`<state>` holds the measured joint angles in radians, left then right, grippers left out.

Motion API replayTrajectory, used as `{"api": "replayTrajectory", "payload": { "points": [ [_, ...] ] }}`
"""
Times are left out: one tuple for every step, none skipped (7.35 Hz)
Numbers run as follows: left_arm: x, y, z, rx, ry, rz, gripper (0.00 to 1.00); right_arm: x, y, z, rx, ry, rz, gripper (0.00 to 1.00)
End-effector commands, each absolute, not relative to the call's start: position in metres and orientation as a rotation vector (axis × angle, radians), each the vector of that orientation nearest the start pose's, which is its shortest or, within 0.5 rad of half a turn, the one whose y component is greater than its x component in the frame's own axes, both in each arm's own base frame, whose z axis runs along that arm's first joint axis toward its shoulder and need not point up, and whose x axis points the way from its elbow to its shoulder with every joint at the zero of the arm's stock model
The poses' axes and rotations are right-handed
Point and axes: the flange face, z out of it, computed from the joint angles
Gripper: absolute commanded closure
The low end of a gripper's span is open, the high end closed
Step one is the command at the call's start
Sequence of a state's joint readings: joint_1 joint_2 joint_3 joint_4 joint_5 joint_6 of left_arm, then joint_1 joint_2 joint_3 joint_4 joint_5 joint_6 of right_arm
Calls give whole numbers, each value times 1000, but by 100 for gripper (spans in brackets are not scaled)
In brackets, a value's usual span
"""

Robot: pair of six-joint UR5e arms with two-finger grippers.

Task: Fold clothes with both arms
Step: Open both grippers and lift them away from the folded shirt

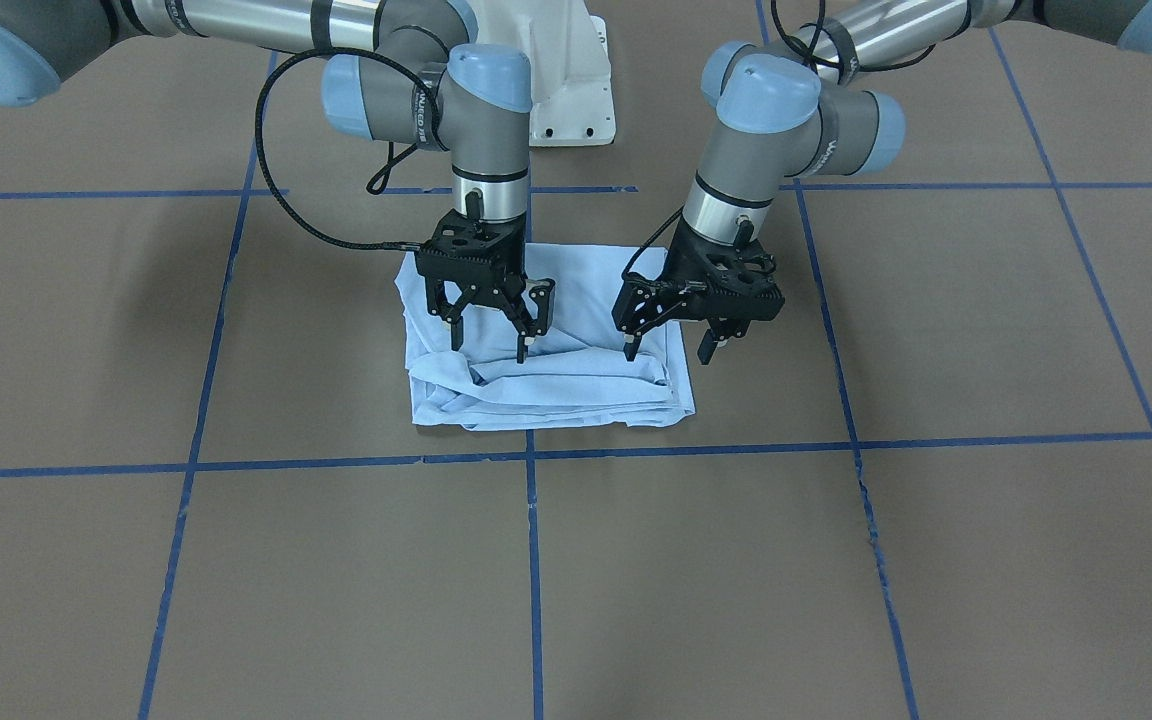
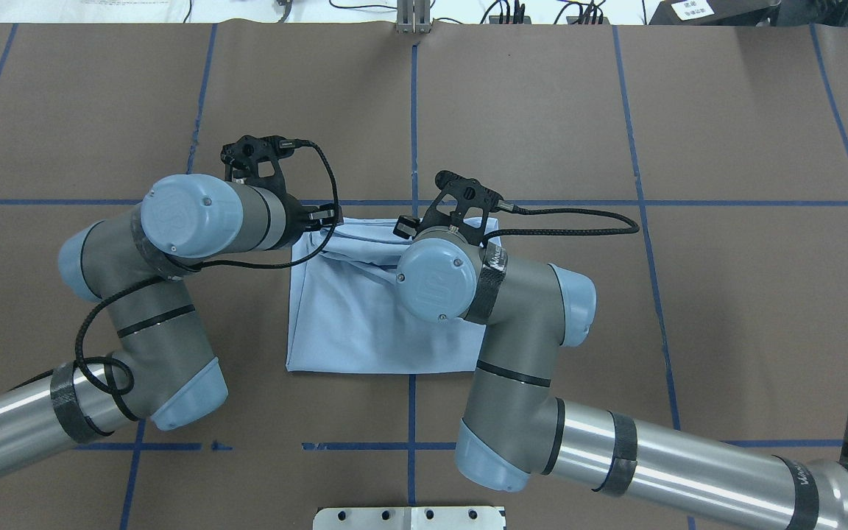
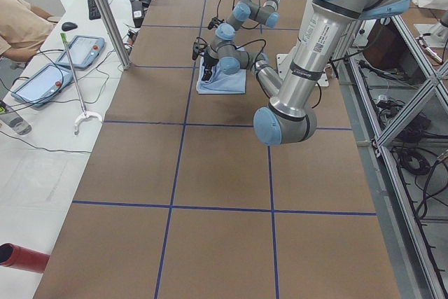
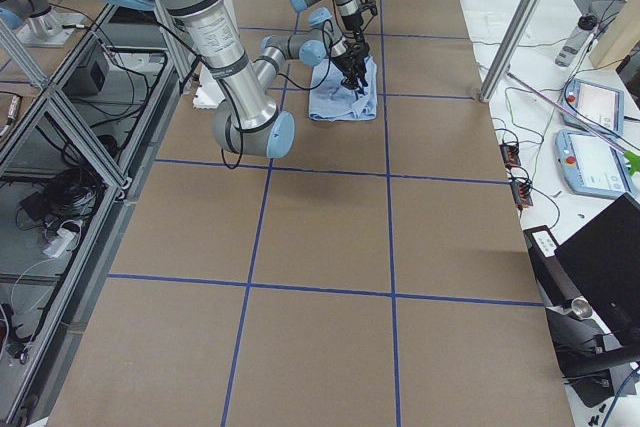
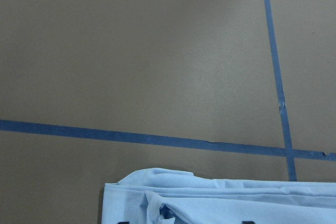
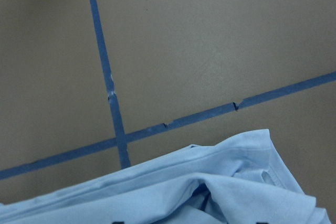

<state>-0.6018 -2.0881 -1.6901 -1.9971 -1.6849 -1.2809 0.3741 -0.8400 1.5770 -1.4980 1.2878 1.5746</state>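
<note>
**Over shirt's far edge: both claws spread, nothing held**

At centre of table [image 1: 986, 320], T-shirt [image 1: 576, 385] folded to a compact near-square bundle, slightly wider across than deep. Rumpled, layered edge on operators' side, parallel to blue tape line [image 1: 696, 449] just beyond, not touching it.

Right gripper [image 1: 489, 348] straight above that edge, over robot's-right half of bundle. Fingers apart, empty, tips close over cloth; contact not tellable.

Left gripper [image 1: 668, 352] over opposite end, tilted, likewise spread and empty. Inner finger above fabric, outer finger just past bundle's side edge, over bare table.

Same in wrist views: cloth edge at bottom of frame, tape line ahead, nothing pinched.

Judged step: poised to pinch far edge at two spots.

Key relation: cloth directly below both claws, edge lying crosswise between them. Straight drop rather than reach; neither arm clearly nearer. Left claw probably needing a small inward shift to land both fingers on fabric.

Risk: catching top layer only.
</note>
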Motion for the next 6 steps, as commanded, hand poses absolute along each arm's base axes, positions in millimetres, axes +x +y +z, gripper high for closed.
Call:
{"api": "replayTrajectory", "payload": {
  "points": [
    [473,-476,259,366,1007,-214,0,-619,-389,224,451,-695,305,0],
    [473,-475,260,364,1007,-214,0,-624,-390,230,473,-666,263,0],
    [473,-475,260,368,1014,-214,0,-629,-394,236,483,-639,249,0],
    [472,-475,261,369,1013,-214,0,-628,-403,243,508,-606,223,0],
    [473,-475,262,367,1013,-214,0,-628,-412,252,510,-578,223,0],
    [473,-475,262,367,1013,-214,0,-625,-428,266,526,-531,205,0]
  ]
}}
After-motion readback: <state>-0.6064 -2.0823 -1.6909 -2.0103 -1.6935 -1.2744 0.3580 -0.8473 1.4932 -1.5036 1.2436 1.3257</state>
